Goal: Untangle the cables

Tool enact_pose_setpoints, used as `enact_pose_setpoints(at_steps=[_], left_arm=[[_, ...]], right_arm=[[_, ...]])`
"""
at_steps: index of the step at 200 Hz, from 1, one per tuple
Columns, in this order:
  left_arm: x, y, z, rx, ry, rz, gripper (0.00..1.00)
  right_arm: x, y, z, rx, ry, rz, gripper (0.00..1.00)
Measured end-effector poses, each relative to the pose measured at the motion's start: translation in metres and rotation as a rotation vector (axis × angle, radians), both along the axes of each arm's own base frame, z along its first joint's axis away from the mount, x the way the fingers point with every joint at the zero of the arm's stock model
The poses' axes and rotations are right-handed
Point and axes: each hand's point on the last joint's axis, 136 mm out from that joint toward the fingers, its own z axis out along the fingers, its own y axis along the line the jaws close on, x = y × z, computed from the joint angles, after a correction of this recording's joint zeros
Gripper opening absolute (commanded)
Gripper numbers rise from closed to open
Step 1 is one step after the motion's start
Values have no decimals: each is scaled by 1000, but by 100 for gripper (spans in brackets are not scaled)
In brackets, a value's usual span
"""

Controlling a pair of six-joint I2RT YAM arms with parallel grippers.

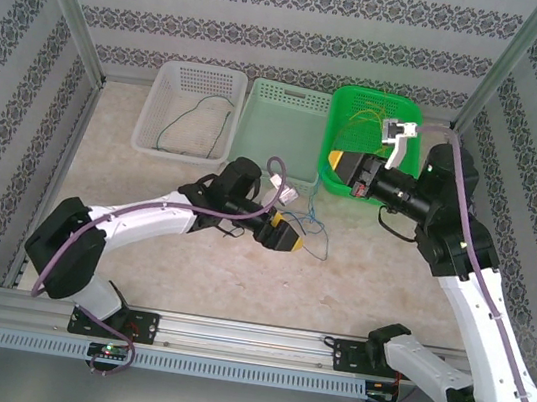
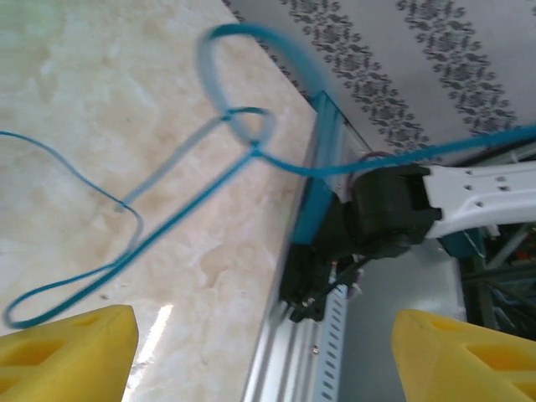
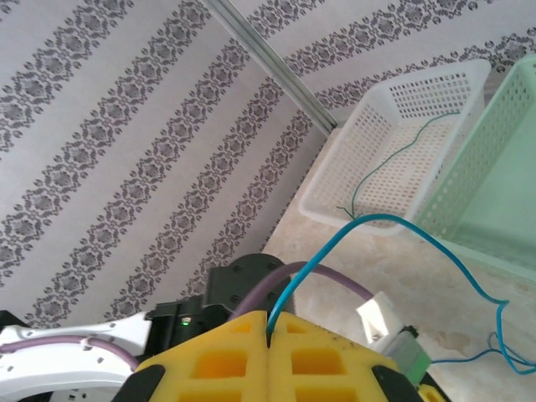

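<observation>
Mara: Gaps first. What can't you trace?
Jon: From above, the thin blue cable [image 1: 317, 227] is a faint scribble on the marbled beige tabletop [image 1: 150, 183], just beyond the left gripper [image 1: 286, 234]; where it climbs from there I lose. In the left wrist view its upper loop is blurred, it runs off the frame at both sides, and whether the crossing is a knot or an overlap I cannot tell.
Mara: And the claws?
Jon: The left one's blocky yellow fingers [image 2: 67, 352] stand wide apart, nothing between them. The right gripper [image 3: 270, 327] has its yellow fingers pressed together, pinching the blue cable, which arcs out of the seam down toward the table.
Mara: Materials, shapes?
Jon: At the back wall, the white perforated plastic basket [image 1: 202, 68] on the left holds a thin dark green cable [image 3: 394, 157] in a loose loop; the pale mint perforated plastic basket [image 1: 290, 89] sits in the middle; the bright green perforated plastic basket [image 1: 377, 96] on the right holds thin yellow cables [image 1: 366, 125], a fine tangle hard to make out.
Mara: Room to move?
Jon: Open tabletop lies before the white basket. A ribbed aluminium rail [image 1: 248, 338] bounds the near edge; patterned walls [image 1: 295, 23] close back and sides. The right gripper hangs at the bright green basket's near left corner, high above its rim.
</observation>
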Motion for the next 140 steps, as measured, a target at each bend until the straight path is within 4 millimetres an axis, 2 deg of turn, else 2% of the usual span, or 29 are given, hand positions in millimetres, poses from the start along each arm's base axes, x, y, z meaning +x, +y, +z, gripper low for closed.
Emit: enact_pose_setpoints(at_steps=[22, 37, 77, 100, 140], left_arm=[[12, 3, -6, 36, -31, 59, 76], [18, 7, -5, 55, -70, 98, 80], [21, 31, 18, 93, -212, 182, 87], [22, 39, 28, 99, -268, 205, 90], [26, 39, 11, 135, -261, 206, 93]], right_arm=[[-4, -2, 4, 9, -7, -1, 0], [-6, -2, 5, 9, -9, -2, 0], [-4, -6, 2, 6, 1, -14, 0], [-2, -5, 0, 3, 11, -13, 0], [1, -3, -3, 7, 28, -9, 0]])
